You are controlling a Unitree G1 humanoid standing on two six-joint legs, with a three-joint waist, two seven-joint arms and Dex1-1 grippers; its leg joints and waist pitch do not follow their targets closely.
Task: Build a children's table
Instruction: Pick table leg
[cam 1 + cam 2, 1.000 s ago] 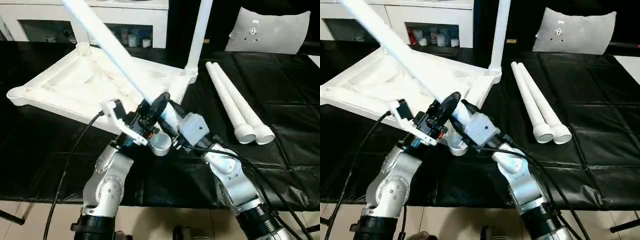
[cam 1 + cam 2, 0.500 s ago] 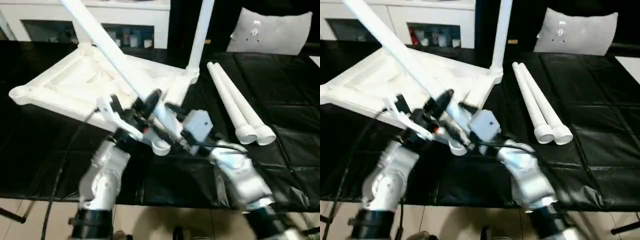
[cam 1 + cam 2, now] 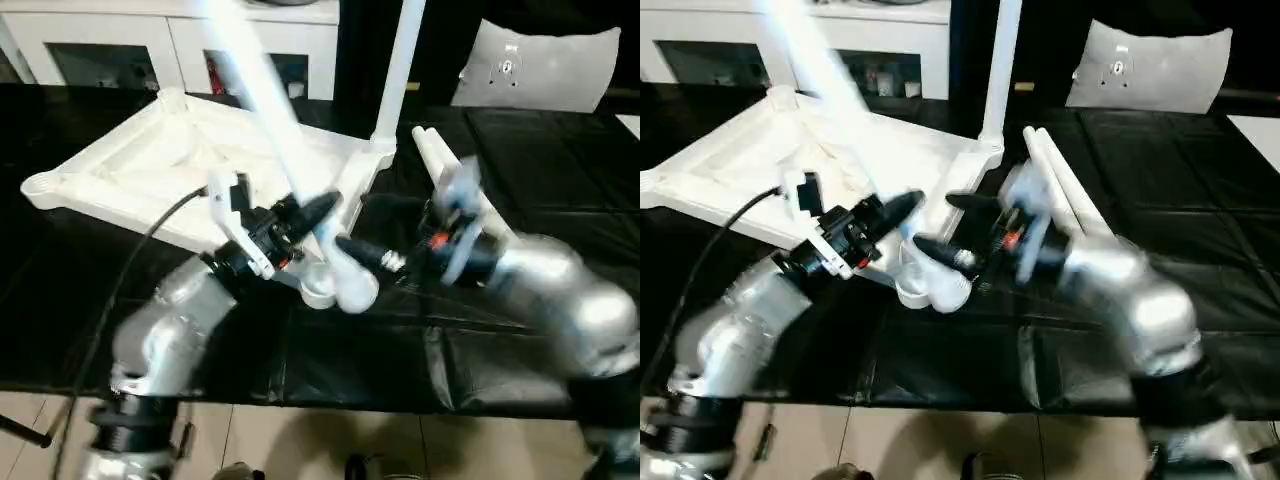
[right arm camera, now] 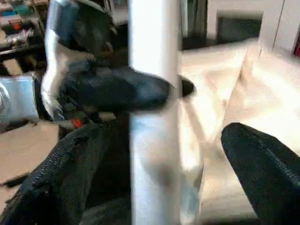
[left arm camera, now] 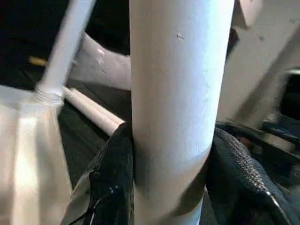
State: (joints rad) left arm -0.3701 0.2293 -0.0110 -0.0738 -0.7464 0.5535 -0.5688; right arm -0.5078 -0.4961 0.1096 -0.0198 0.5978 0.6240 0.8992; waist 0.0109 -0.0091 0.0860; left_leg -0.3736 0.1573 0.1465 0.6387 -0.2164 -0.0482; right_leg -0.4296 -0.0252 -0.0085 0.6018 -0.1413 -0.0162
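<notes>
Left gripper [image 3: 300, 215] is clamped on a table leg [image 3: 262, 95], black fingers [image 5: 110, 187] pressed against either side of the white tube close to its thick, open end. That end hangs just below the grip, over the black table cover [image 3: 560, 210], and the rest of the leg slants up and away toward the white cabinet [image 3: 180, 35] at the back, its tip cut off by the top of the view.

Right gripper [image 3: 955, 225] sits just beside that same thick end, jaws spread wide. From its own wrist you can see the leg standing between its two fingers [image 4: 262, 173] with clear air on both sides, so it has hold of nothing. That arm is smeared with motion, hard to read in detail.

Behind both hands lies the tabletop [image 3: 150, 165], flipped ribbed side up, its near edge raised off the cover. One leg [image 3: 400, 65] already stands upright in the far corner socket, top out of sight. Two spare legs [image 3: 1055, 175] lie side by side on the cover to the right, their near ends hidden behind the right arm. A grey-white cushion [image 3: 545, 65] sits at the back right.
</notes>
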